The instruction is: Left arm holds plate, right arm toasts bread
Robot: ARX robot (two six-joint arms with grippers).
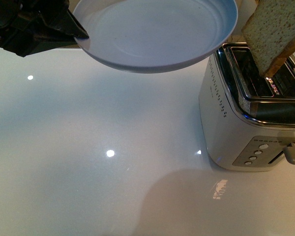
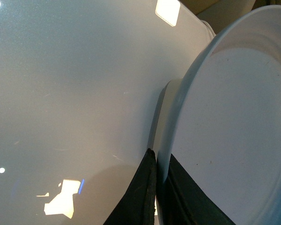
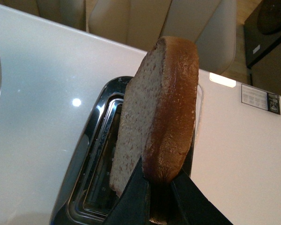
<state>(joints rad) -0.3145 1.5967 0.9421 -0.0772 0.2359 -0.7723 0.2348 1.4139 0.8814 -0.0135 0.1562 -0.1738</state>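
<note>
Bread [image 3: 154, 112] end-down, tilted over toaster slot [image 3: 100, 154], gripped by right fingers [image 3: 131, 201]; plate [image 1: 157, 34] by left fingers [image 2: 140, 197].

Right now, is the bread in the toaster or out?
Mostly out: the bread tilts above the toaster, only its lower corner at the slot mouth, held in the right gripper.

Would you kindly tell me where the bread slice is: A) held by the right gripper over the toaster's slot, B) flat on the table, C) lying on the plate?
A: the right gripper clamps the bread by its crust edge, tilted over the toaster slot; the plate holds nothing.
</note>
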